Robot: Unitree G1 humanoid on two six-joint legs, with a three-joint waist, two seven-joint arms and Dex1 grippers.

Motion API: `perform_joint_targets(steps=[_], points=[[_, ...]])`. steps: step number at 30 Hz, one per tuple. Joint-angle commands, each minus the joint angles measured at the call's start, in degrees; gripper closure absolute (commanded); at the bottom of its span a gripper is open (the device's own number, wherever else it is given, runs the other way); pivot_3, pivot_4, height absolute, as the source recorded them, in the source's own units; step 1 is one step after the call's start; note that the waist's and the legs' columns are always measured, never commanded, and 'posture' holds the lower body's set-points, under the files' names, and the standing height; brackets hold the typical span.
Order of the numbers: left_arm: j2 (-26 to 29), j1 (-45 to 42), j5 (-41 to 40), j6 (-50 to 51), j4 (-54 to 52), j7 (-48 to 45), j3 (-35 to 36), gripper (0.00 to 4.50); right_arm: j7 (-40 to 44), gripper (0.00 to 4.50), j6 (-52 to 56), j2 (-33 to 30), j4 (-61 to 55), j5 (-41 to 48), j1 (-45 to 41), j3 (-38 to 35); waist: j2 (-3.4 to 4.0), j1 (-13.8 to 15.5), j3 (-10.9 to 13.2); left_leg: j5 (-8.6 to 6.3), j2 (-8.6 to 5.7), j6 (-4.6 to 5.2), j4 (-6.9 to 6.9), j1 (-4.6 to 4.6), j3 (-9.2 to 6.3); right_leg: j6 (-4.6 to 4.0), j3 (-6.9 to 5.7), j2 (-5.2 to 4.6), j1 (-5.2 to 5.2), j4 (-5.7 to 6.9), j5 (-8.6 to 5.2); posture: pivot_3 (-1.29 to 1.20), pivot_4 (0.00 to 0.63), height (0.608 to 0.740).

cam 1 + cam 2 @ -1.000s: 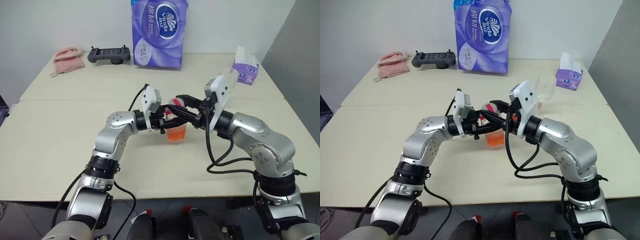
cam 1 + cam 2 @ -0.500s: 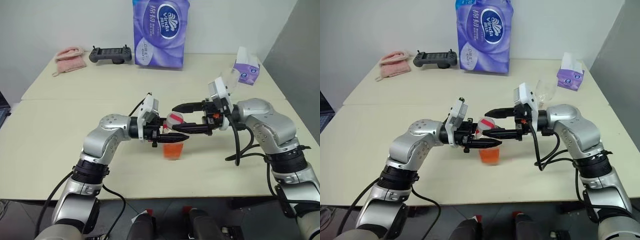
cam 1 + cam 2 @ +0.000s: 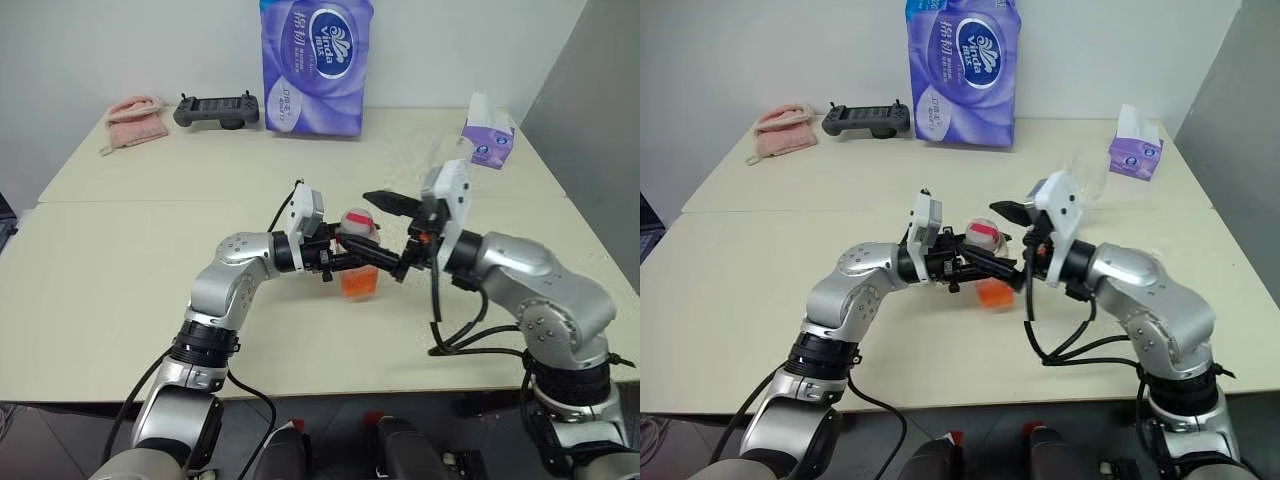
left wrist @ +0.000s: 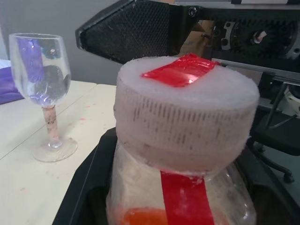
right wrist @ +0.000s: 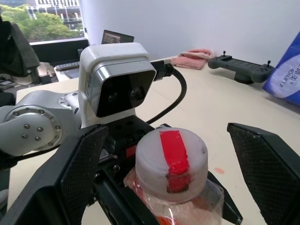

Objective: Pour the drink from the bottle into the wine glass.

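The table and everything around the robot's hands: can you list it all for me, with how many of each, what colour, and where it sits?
table: one, cream, under everything
bottle: one, clear with red strip and whitish cap, orange-red drink in the bottom, held upright at the middle
wine glass: one, clear, standing on the table to the right, beyond the right arm
tissue pack: one, large, purple, at the back
tissue box: one, small, purple, back right
controller: one, dark grey, back left
cloth: one, pink, far back left
left gripper: black fingers shut on the bottle's body
right gripper: black fingers open, either side of the cap
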Motion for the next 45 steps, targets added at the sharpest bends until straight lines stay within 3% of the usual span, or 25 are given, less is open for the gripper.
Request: perform_joint_targets(steps=[1,4,10,11,17,19,23,28,31,36,39,45], points=[[-0.4,-2.2,-0.2,-1.6,-0.7,-0.1,0.6,2.32,-2.1,0.01,-0.2,1.1,-1.7,-0.4,-0.8,0.0,0.00,0.0,0.0,0.00,-0.01,0.00,0.00,-0.01,0.01,0.00,0.01,0.00,0.00,-0.01,0.00,0.00,0.150,0.740],[-0.4,-2.8,0.0,-2.0,0.1,-0.6,0.5,2.32,-2.1,0.60,0.1,1.1,-1.9,0.6,-0.7,-0.5,0.00,0.1,0.0,0.00,-0.01,0.00,0.00,-0.02,0.01,-0.01,0.01,0.00,0.00,-0.05,0.00,0.00,0.150,0.740],[-0.7,-3.0,-0.2,-1.9,0.0,-0.4,0.6,2.32,-0.7,2.63,-0.4,-0.4,-1.7,0.1,-0.2,0.2,0.00,0.0,0.0,-0.01,-0.01,0.02,-0.01,-0.03,0.01,-0.01,0.01,0.00,0.00,-0.06,0.00,0.00,0.150,0.740],[-0.7,-2.9,-0.2,-1.9,-0.3,-0.3,0.5,2.32,-0.5,2.71,-0.4,-0.5,-1.6,0.1,-0.2,0.3,0.00,0.0,0.0,-0.01,0.00,0.02,-0.02,-0.03,0.01,-0.01,0.00,0.00,0.00,-0.06,0.00,0.00,0.150,0.740],[-0.5,-2.1,-0.8,-1.2,-2.1,-0.3,0.5,2.32,1.6,2.71,-2.4,-1.1,0.5,-0.3,-1.1,0.2,0.00,0.0,0.0,-0.01,0.01,0.02,-0.01,-0.02,0.00,-0.01,0.00,0.02,0.00,-0.05,0.00,0.00,0.150,0.740],[-0.3,-1.9,-1.6,-0.5,-3.2,-1.1,0.5,2.32,7.2,2.71,-4.6,-3.1,3.4,0.4,-2.7,-0.2,0.00,0.0,0.0,-0.01,0.00,0.02,-0.01,-0.02,0.01,-0.01,0.00,0.02,0.00,-0.05,0.00,0.00,0.150,0.740],[1.8,-1.0,-5.3,3.7,-7.7,-5.3,-0.2,2.32,26.4,2.71,-11.6,-10.6,15.0,-0.6,-8.1,2.1,0.03,0.0,0.0,-0.01,-0.05,0.03,-0.01,-0.01,0.06,0.00,0.02,0.14,0.00,-0.06,0.00,0.00,0.150,0.740],[3.3,-1.8,-5.3,4.8,-8.3,-6.9,-0.5,2.32,32.5,2.71,-13.9,-12.0,23.2,-1.6,-12.5,3.2,0.03,-0.1,0.0,-0.02,0.06,0.04,-0.04,0.06,0.06,-0.01,0.02,0.20,0.03,-0.07,0.01,0.00,0.150,0.740],[2.5,-2.6,-4.3,3.8,-6.3,-5.5,0.3,2.32,30.8,1.73,-10.6,-13.5,21.5,1.0,-10.3,-0.3,0.03,0.2,0.0,-0.02,0.05,0.04,-0.03,0.02,0.02,-0.01,0.00,0.10,0.03,-0.07,0.01,0.00,0.150,0.740],[1.5,-2.7,-3.2,2.5,-4.3,-3.5,1.2,2.32,22.1,0.07,-4.1,-15.4,8.4,5.1,-1.7,-6.6,0.02,0.9,0.0,-0.02,-0.07,0.04,0.01,-0.14,-0.10,-0.01,-0.11,-0.15,0.02,-0.15,0.01,0.00,0.150,0.740],[1.0,-2.5,-2.9,2.2,-3.8,-2.7,1.5,2.32,14.9,0.07,-0.4,-12.9,1.7,7.5,1.3,-8.2,0.03,0.6,0.0,-0.02,-0.06,0.03,-0.01,-0.13,-0.08,-0.01,-0.08,-0.15,-0.02,-0.11,0.01,0.00,0.150,0.740],[0.3,-2.8,-2.2,1.0,-2.4,-2.2,1.1,2.32,-0.9,0.07,2.5,-2.8,-5.3,5.7,1.7,-4.9,0.04,0.0,0.0,0.00,0.03,0.00,-0.01,-0.03,-0.10,-0.01,-0.07,0.02,-0.01,0.00,0.01,0.00,0.150,0.740]])
